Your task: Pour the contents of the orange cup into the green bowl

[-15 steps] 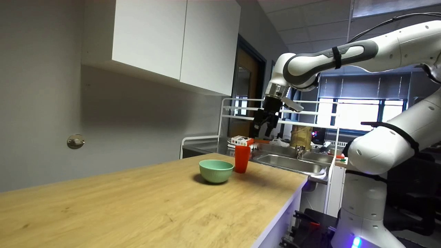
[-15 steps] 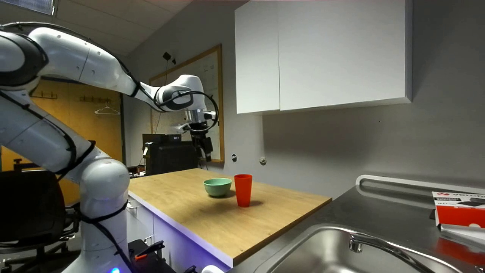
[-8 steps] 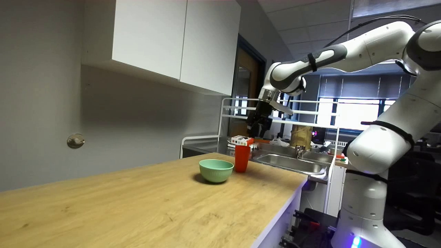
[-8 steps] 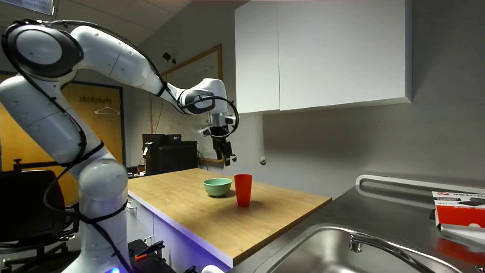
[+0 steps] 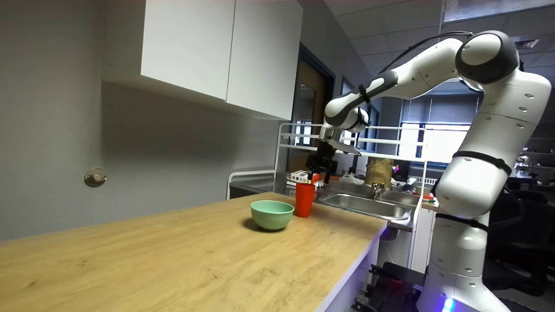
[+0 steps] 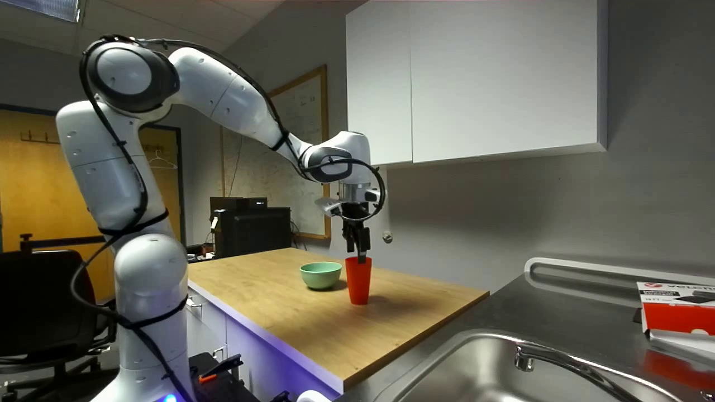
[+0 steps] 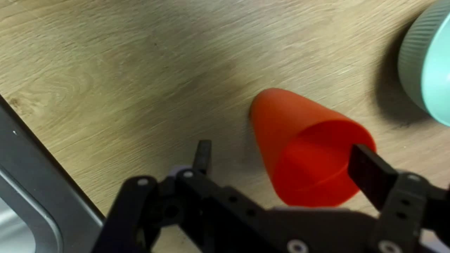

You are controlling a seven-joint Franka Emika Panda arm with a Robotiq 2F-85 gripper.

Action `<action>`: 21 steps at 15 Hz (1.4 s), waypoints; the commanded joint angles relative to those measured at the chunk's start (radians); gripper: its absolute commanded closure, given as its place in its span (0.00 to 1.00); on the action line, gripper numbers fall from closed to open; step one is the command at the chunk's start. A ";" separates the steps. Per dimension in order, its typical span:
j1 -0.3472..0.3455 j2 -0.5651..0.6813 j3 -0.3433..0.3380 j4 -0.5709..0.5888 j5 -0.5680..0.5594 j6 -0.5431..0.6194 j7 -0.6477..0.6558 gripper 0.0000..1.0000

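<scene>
Spread wide and gripping nothing, the black hand (image 7: 280, 149) of a white Franka Panda arm (image 5: 427, 69) hangs over the orange-red plastic cup (image 6: 358, 283). In the wrist view one finger (image 7: 371, 174) overlaps the cup's rim while the opposite finger (image 7: 203, 158) stands clear of its side, over the wood; whether the overlapping one touches the rim or dips inside cannot be told. In an exterior view, a dark fingertip (image 6: 362, 258) crosses the cup's upper edge. The cup is upright on a wood-grain worktop (image 5: 195, 247), its interior bright red; what, if anything, it holds is hard to make out. Just beside it, with a strip of wood between the two, sits a mint-green bowl (image 5: 272, 216), ribbed outside, upright and wider than the cup. Beyond the worktop's edge, on the cup's side of the bowl, lies a stainless-steel sink (image 6: 480, 374) with a chrome faucet (image 6: 578, 371); a red-and-white box (image 6: 678, 315) rests on the dark counter (image 6: 547, 321) around it. White cabinets (image 5: 186, 47) hang on the gray wall (image 5: 52, 130) in both exterior views. Farther back are a framed whiteboard (image 6: 304, 117) and, behind the arm, a black office chair (image 6: 42, 312).
</scene>
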 commanded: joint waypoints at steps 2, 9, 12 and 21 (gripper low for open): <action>-0.012 0.129 -0.031 0.105 0.057 -0.026 -0.056 0.00; -0.021 0.240 -0.025 0.167 0.090 -0.029 -0.071 0.41; -0.023 0.257 -0.021 0.177 0.091 -0.030 -0.067 0.64; -0.003 0.203 0.013 0.146 0.061 -0.042 -0.017 0.99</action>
